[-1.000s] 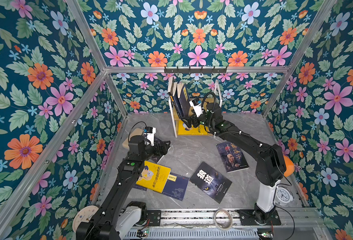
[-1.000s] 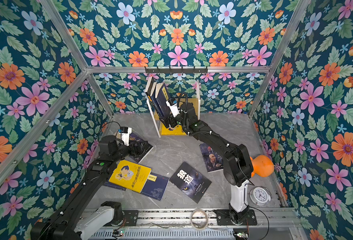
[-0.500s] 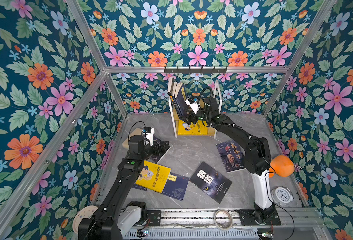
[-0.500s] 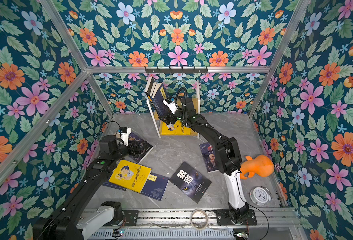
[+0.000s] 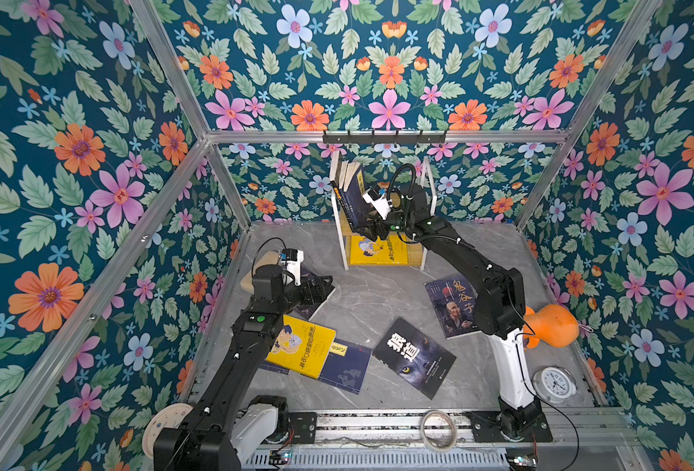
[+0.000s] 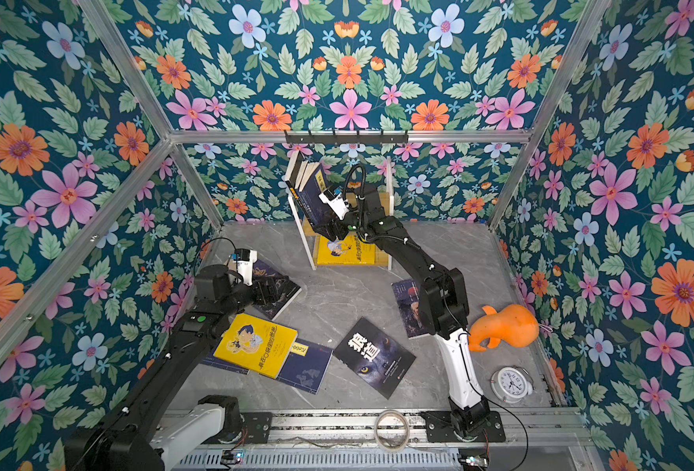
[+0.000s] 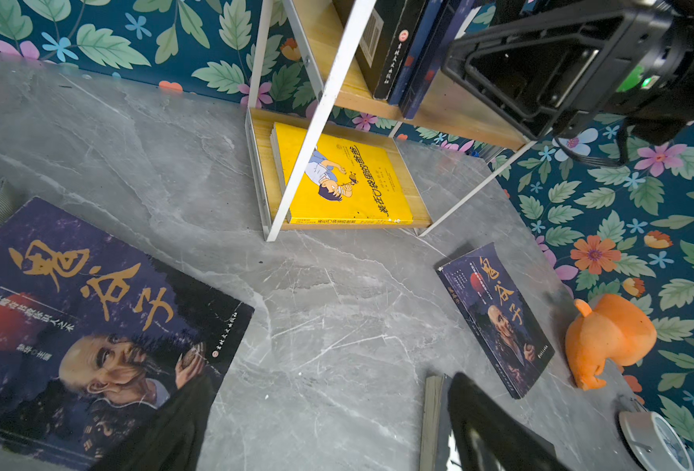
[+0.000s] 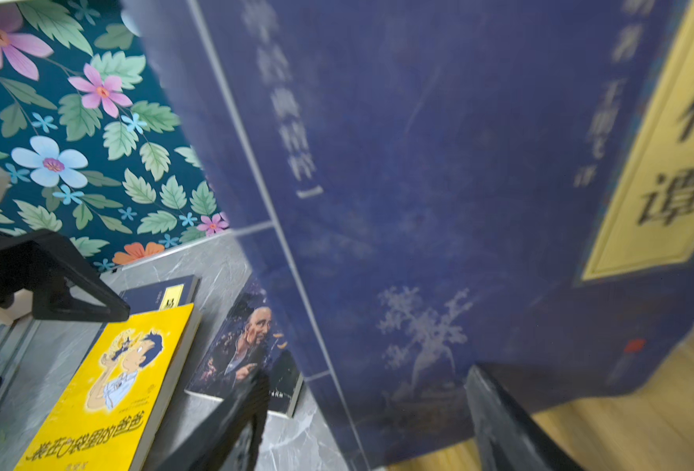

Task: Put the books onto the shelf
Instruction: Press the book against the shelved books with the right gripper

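Orange plush toy (image 5: 551, 328) at 4 o'clock on grey marble table (image 5: 378, 293). White alarm clock (image 5: 554, 382) near it at 5. Tape ring (image 5: 439, 428) at 6. White disc (image 5: 165, 424) at 7. Black hook rail (image 5: 384, 138) at 12. Floral wallpaper (image 5: 92, 163) all round.

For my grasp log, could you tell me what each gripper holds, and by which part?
Nothing appears held. The left gripper is open over a dark book; the right gripper, jaws apart, faces the cover of the shelved navy book.

A lab test booth: floral-papered walls (image 5: 92, 163), aluminium frame (image 5: 255, 136), grey marbled tabletop (image 5: 378, 293).
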Motion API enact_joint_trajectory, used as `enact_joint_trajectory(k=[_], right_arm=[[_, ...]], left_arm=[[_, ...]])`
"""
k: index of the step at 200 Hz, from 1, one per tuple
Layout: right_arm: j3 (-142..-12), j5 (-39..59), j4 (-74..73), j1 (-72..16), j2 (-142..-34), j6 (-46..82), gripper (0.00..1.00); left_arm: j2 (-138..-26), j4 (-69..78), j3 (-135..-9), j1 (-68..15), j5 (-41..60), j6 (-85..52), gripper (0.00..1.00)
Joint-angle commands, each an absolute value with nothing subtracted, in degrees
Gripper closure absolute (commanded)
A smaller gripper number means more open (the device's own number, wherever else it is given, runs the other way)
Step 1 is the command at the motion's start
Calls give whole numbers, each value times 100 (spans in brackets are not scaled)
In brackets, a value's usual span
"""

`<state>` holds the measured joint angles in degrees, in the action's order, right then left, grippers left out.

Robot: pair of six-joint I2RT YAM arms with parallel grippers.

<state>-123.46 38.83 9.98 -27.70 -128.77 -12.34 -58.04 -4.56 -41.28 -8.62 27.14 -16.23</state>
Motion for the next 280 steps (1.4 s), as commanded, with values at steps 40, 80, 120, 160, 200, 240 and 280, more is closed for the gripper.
enact_joint_trajectory(k=[40,80,120,160,200,240,280], right_arm=[[-13007,3902,1682,-2743,-13110,-1674,28],[-13184,3912,1805,-2736,-13182,-1683,31],[-13172,3907,1837,-2740,-13170,-1722,37],[-13330,3806,1936,-2714,-13239,-1743,45],[-13454,3760,1883,-2689,-13302,-1705,50],[-13740,3788,2066,-2672,-13439,-1727,53],[-13648,3895,2083,-2672,-13353,-1709,48]], left_arm=[[-5836,-337,-4161,-844,2756,-1624,8],[-5819,-347,-4167,-817,2734,-1612,8],[-5832,-300,-4144,-809,2743,-1634,8],[-5811,-264,-4100,-799,2757,-1628,8],[-5817,-244,-4078,-773,2765,-1634,8],[-5804,-219,-4050,-762,2774,-1644,7],[-5815,-221,-4046,-747,2791,-1650,7]])
